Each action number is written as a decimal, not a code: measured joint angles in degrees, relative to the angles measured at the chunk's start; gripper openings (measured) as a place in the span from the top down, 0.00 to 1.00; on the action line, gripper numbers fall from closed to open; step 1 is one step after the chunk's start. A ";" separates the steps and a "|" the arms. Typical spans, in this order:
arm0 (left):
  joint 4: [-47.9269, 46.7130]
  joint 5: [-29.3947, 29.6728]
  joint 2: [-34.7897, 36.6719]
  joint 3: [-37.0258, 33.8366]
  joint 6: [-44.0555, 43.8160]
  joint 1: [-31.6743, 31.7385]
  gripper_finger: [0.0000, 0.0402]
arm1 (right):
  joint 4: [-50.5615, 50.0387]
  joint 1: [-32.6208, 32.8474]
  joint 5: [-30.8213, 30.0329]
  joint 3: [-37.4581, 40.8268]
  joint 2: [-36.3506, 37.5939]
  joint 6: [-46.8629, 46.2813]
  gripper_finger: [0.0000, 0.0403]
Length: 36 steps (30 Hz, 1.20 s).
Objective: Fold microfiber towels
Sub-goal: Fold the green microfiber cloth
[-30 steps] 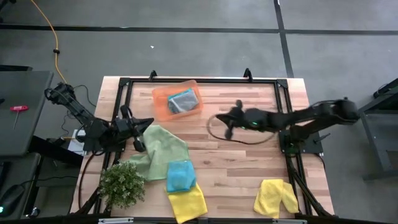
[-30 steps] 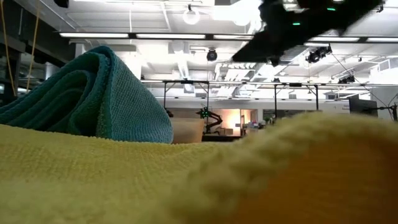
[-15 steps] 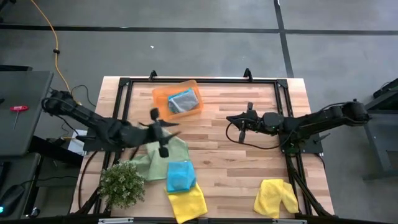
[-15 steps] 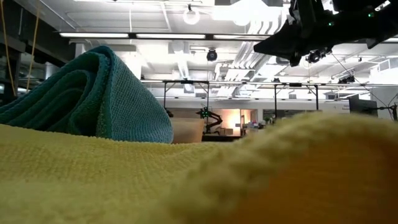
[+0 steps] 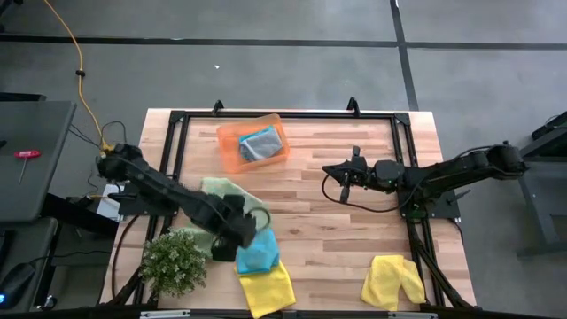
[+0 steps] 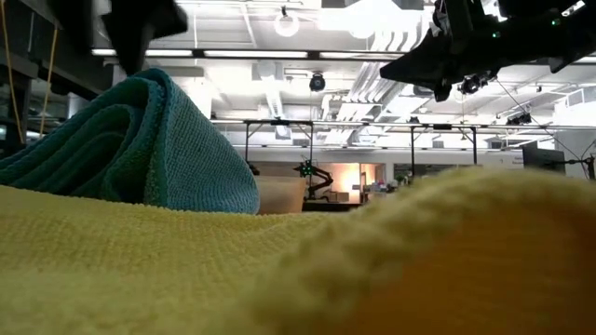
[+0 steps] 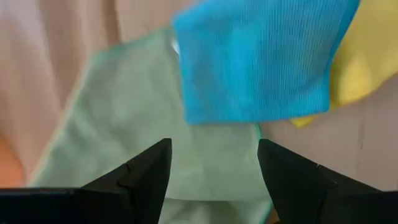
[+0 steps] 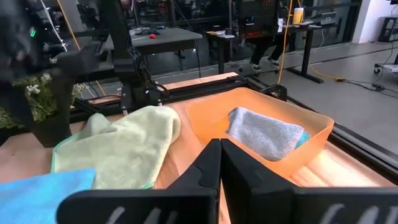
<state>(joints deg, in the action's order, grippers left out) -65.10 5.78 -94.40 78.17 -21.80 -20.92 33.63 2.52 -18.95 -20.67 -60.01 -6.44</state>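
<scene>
I saw the light green towel (image 5: 232, 202) lying rumpled, the blue towel (image 5: 258, 251) overlapping a yellow towel (image 5: 268, 287); another yellow towel (image 5: 392, 280) lay apart; the grey towel (image 5: 260, 143) sat folded.

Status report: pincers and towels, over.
Left pincer open above green towel, beside blue towel. Right pincer shut, empty, waiting mid-table. Plant close by the left arm.

Robotics lab: framed wooden table (image 5: 354, 239), desks (image 8: 168, 37), ceiling strip lights (image 6: 233, 53).
</scene>
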 joint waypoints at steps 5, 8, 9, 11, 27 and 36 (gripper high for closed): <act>0.37 1.35 -5.82 0.00 -4.43 -4.14 0.45 | 0.02 0.00 -0.01 0.00 0.00 0.13 1.00; 0.35 0.89 -9.27 -0.02 -5.82 -6.08 0.45 | 0.03 0.00 0.01 0.00 0.00 0.25 1.00; 0.37 0.65 -10.26 0.00 -6.23 -6.53 0.45 | 0.04 0.00 0.01 0.00 0.00 0.06 1.00; 0.14 -0.13 -12.34 0.01 -6.93 -7.26 0.45 | 0.04 0.00 0.01 0.00 0.00 -0.08 1.00; 7.38 -7.31 -14.48 -8.74 -12.12 -9.21 0.45 | -0.07 0.00 -0.19 -0.04 -0.02 0.31 1.00; 8.18 -7.83 -14.48 -9.86 -13.16 -9.10 0.54 | -0.28 -0.02 -0.76 -0.04 -0.03 0.44 1.00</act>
<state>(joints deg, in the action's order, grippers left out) -56.92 -2.05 -108.88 68.31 -34.96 -30.02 33.35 2.51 -19.70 -20.71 -60.04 -6.00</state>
